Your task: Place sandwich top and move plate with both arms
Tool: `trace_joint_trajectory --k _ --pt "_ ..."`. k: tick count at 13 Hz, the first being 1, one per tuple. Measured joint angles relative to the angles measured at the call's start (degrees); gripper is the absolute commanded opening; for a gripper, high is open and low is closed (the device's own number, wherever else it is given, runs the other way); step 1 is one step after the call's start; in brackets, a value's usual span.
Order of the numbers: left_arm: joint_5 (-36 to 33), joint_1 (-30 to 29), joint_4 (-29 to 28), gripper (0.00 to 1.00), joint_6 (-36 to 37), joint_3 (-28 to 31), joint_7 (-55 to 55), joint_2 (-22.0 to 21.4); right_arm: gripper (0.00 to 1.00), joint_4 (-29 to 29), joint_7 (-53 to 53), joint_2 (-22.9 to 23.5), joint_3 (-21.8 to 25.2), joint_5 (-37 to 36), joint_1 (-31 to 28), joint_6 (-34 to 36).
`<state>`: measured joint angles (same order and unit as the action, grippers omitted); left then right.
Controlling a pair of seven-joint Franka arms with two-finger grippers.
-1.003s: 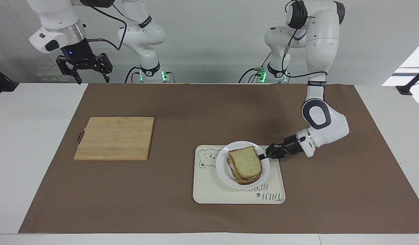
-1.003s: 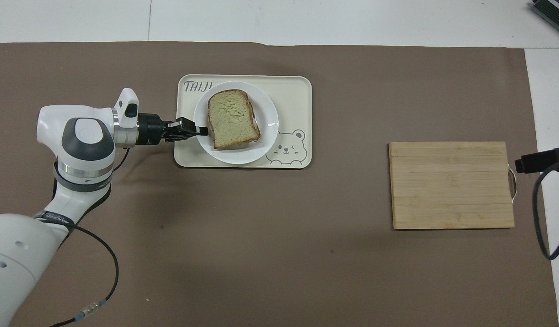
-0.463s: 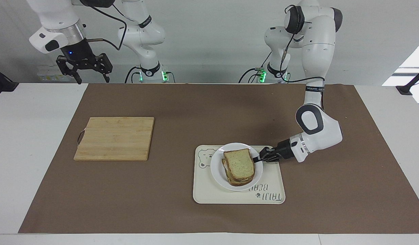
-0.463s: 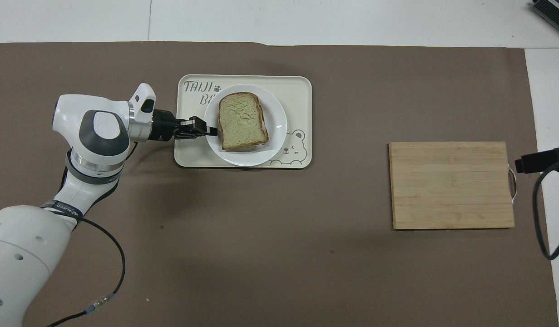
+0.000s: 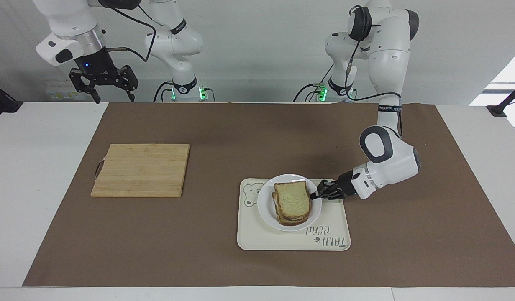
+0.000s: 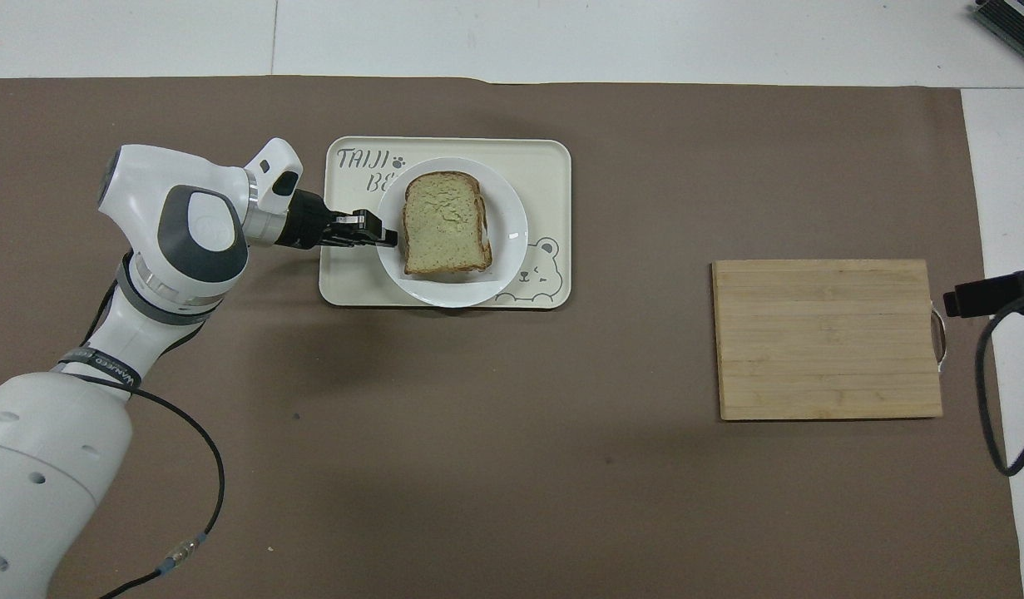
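Sandwich top, a pale speckled slice with a brown crust, lies flat on the stacked sandwich and hides all but the edges of the layers beneath, on the white plate that sits on the cream bear tray. Left gripper reaches in low to the plate's rim at the left arm's end, but whether its fingertips pinch the rim cannot be made out. Right gripper waits in the air with fingers spread and empty, well apart from the wooden cutting board.
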<state>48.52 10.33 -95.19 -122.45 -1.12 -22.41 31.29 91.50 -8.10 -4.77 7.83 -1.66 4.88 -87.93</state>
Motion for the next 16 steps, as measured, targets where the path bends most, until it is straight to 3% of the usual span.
trace_joint_trajectory --k 2,4,5,8,12,16 --pt "-6.9 -0.1 1.9 0.46 -0.4 0.6 2.4 -0.1 1.00 0.0 0.0 0.0 0.0 0.0 0.0 0.0" --pt "-11.9 -0.1 3.5 0.59 -0.5 1.2 3.8 -1.1 1.00 0.0 0.0 0.0 0.0 0.0 0.0 0.0" --pt "-14.2 -0.1 3.9 0.60 -0.5 1.8 4.4 -2.2 1.00 0.0 0.0 0.0 0.0 0.0 0.0 0.0" --pt "-23.5 -0.1 4.5 0.94 -0.5 3.4 5.2 -5.7 1.00 0.0 0.0 0.0 0.0 0.0 0.0 0.0" --pt "-38.5 -0.1 5.2 1.00 -0.5 4.3 5.5 -9.6 1.00 0.0 0.0 0.0 0.0 0.0 0.0 0.0" --pt "-41.9 -0.3 7.6 1.00 5.1 9.0 5.1 -15.8 1.00 0.0 0.0 0.0 0.0 0.0 0.0 0.0"
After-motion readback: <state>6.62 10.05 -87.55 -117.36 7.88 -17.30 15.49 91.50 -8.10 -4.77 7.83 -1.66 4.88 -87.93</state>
